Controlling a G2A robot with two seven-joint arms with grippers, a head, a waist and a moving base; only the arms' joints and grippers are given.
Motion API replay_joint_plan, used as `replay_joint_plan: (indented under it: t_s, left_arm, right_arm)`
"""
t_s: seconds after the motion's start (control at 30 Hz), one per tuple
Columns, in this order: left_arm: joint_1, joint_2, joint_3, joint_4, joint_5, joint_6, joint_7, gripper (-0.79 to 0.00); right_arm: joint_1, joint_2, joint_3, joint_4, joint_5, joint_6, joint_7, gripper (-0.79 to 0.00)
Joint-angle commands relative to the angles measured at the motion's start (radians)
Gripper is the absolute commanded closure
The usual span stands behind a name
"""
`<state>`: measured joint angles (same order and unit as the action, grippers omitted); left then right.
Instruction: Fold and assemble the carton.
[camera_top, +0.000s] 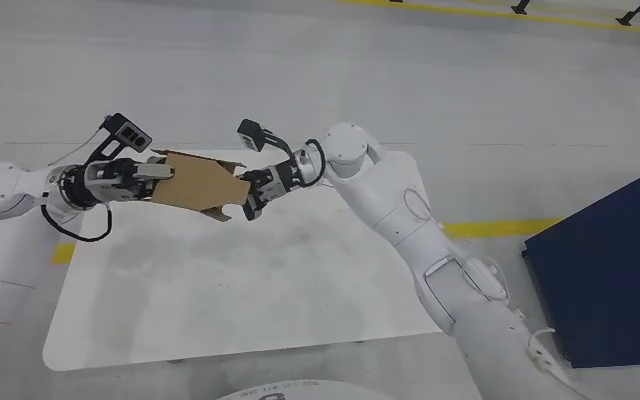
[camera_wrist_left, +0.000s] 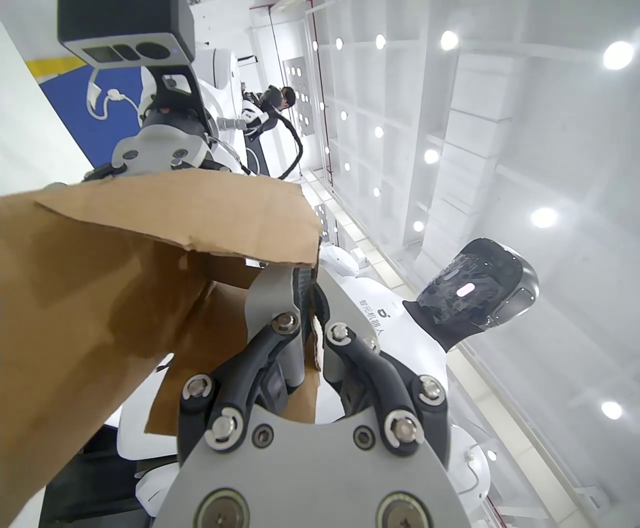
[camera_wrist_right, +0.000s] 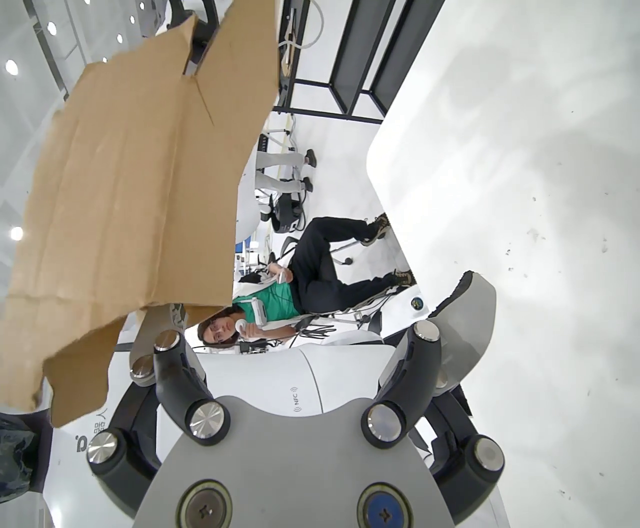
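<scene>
An opened-up brown carton (camera_top: 200, 183) hangs in the air over the far left part of the white table (camera_top: 250, 290), between my two arms. My left gripper (camera_top: 155, 172) holds its left end; in the left wrist view its fingers (camera_wrist_left: 295, 300) are pinched on a cardboard edge of the carton (camera_wrist_left: 100, 280). My right gripper (camera_top: 245, 200) is at the carton's right end. In the right wrist view the right gripper (camera_wrist_right: 320, 310) stands open, its fingers far apart. One finger (camera_wrist_right: 165, 315) lies behind the carton's (camera_wrist_right: 135, 200) lower flap; the other finger (camera_wrist_right: 470, 310) is free.
The table (camera_wrist_right: 500, 150) lies bare below and toward the robot's side. A dark blue object (camera_top: 600, 260) stands on the floor off the table's right. A yellow line (camera_top: 490, 228) runs along the floor there.
</scene>
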<state>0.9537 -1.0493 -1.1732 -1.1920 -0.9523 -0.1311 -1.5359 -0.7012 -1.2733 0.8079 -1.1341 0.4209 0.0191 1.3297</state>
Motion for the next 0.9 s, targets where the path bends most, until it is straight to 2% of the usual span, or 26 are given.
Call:
replay_joint_plan:
  t_s: [0.0, 0.4, 0.63, 0.87]
  left_arm:
    - [-0.002, -0.001, 0.002, 0.002, 0.002, 0.000, 0.000, 0.000]
    - [-0.006, -0.001, 0.002, 0.010, -0.027, 0.018, 0.000, 0.000]
    - [-0.006, 0.000, 0.010, 0.002, -0.031, 0.022, 0.000, 0.000]
    - [-0.006, 0.002, 0.000, 0.020, -0.049, 0.017, 0.000, 0.000]
  right_arm:
    - [0.007, -0.004, -0.008, 0.009, 0.002, -0.001, -0.004, -0.785]
    - [0.011, -0.004, 0.014, 0.040, 0.044, -0.041, 0.049, -0.785]
    - [0.028, -0.020, -0.028, 0.041, 0.012, 0.013, -0.012, -0.785]
    - [0.018, -0.011, 0.011, 0.053, 0.061, -0.054, 0.068, -0.785]
